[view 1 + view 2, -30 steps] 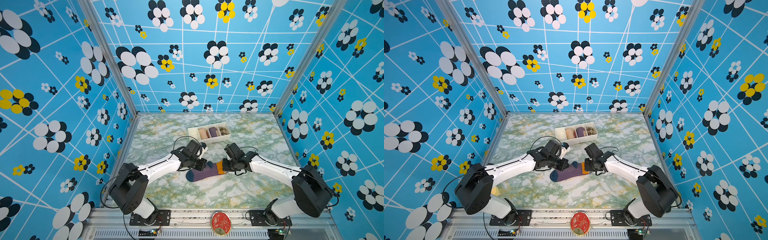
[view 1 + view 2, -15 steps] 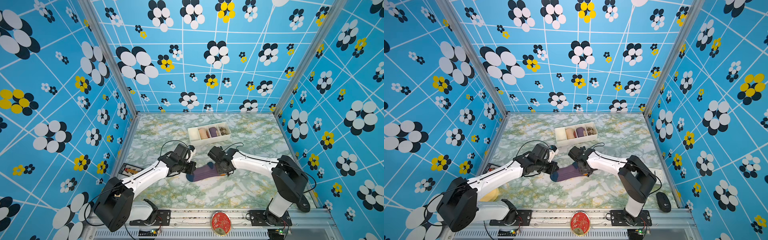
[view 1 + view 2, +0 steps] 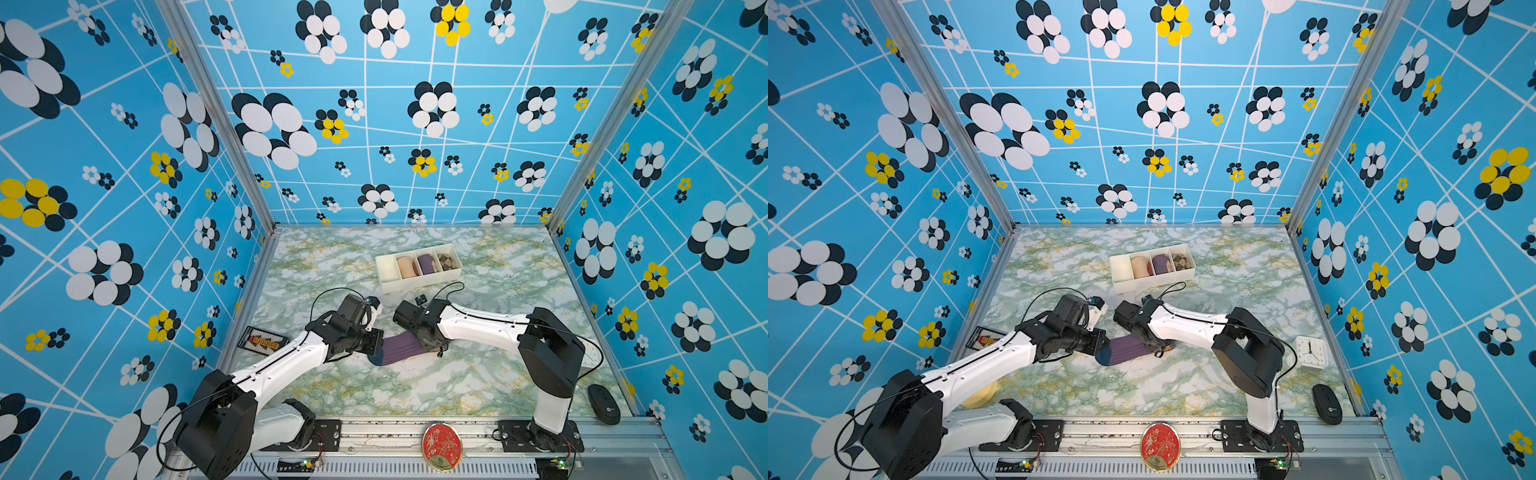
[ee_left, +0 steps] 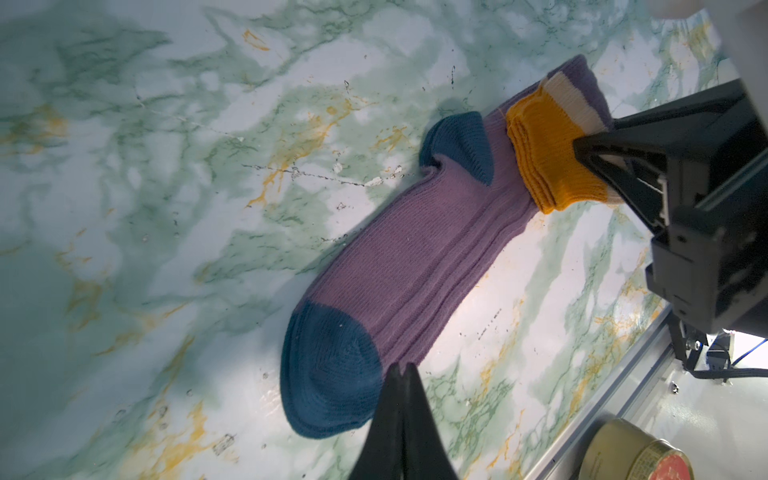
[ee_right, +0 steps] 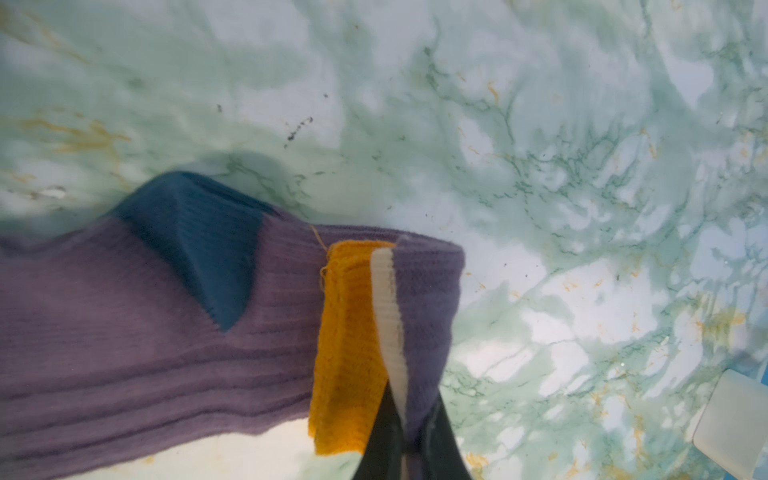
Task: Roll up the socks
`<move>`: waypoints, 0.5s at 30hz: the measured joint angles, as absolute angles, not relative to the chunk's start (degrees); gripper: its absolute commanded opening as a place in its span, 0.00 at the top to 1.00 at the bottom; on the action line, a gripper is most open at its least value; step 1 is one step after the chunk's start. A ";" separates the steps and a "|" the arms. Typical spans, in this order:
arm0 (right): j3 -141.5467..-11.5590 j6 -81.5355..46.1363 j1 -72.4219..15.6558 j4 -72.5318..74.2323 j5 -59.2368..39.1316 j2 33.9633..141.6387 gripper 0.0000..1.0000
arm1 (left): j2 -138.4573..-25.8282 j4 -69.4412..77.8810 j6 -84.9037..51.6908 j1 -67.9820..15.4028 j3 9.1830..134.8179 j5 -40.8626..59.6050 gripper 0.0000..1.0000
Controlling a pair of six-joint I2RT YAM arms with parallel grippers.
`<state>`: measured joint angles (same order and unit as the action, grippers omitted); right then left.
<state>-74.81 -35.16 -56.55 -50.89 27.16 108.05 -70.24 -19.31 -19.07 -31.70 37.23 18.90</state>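
In both top views the socks lie flat on the table. They are in the middle, nearer than the tray and between the two arms, with the blue toe to the left. The left gripper is at the toe end and the right gripper is at the other end. The tray has four slots. Three hold one roll each, and the left slot is empty. There is one mouse at the near right. In the left wrist view the left gripper is squeezed tight shut. Its tips sit at the edge of the socks by the toe, and I cannot tell if it nips any cloth. I count one toe, one heel and one orange cuff, but thin lines along the edge look like two socks stacked. In the right wrist view the right gripper pinches the cuff, which is folded back over the purple part. The socks look soft, light and floppy, and they do not look slippery or easy to break. I think the folded cuff is the good place to hold. From there the socks can be rolled toward the toe while the toe end is kept down.
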 measured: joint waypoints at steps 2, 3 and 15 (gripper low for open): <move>-75.55 -35.35 -57.04 -51.40 27.62 108.86 0.87 | -70.24 -19.31 -19.07 -31.44 37.23 18.90 0.95; -75.75 -35.38 -57.21 -51.64 27.75 109.10 0.85 | -70.17 -19.31 -19.07 -31.42 37.23 18.90 0.95; -77.41 -35.59 -58.74 -53.21 28.23 109.75 0.77 | -69.01 -19.31 -19.05 -30.92 37.23 19.57 0.95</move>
<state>-77.41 -35.59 -58.74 -53.21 28.23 109.75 -69.01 -19.31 -19.05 -30.92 37.23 19.57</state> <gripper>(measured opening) 0.222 0.051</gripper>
